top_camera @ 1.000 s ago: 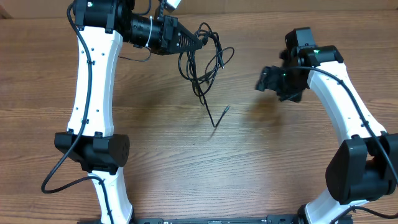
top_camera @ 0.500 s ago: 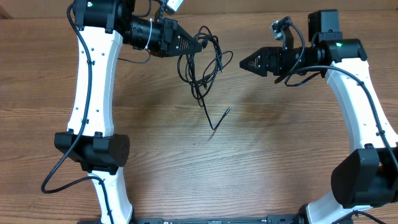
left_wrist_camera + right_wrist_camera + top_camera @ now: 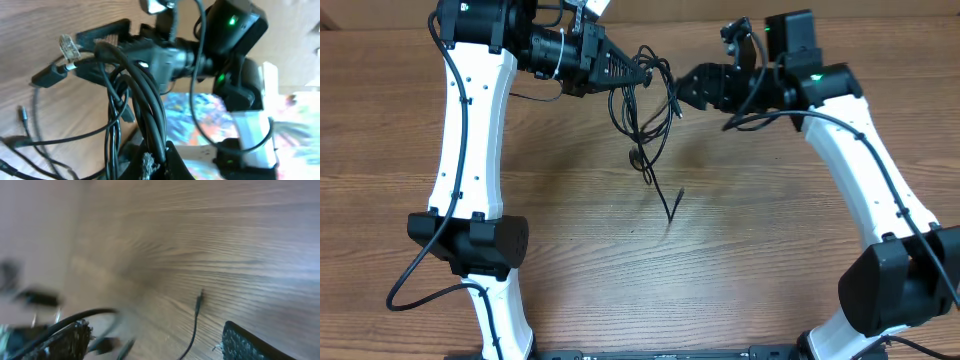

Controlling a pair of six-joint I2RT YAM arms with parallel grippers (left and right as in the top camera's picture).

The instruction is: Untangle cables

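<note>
Black cords make up the tangle. The cables (image 3: pixel 642 115) are gathered in a loose knot of crossed loops, which is held up off the wood near the far edge of the table (image 3: pixel 750 270), about midway along that edge. The knot is clenched at its top by the left gripper (image 3: pixel 642 72), whose jaws are closed tight on the strands. One thin tail is let down from the knot toward the middle of the table, and its plug end (image 3: pixel 676 197) is seen low over the wood. Whether it rests on the wood cannot be told.

The right gripper (image 3: pixel 682 92) is placed just beside the bundle, on the side away from the left gripper, and nothing is seen gripped in it. In the right wrist view its fingers (image 3: pixel 250 342) are shown spread well apart. A cord is seen running past one of them, but the blur hides whether it is touched.

The task is judged to be at an early stage. In the left wrist view the strands (image 3: pixel 142 95) are seen wound over one another, and no cord has been drawn free or laid out apart on the table. A single strand is yet to be picked out and pulled clear of the loops, and the rest are then to be separated.
</note>
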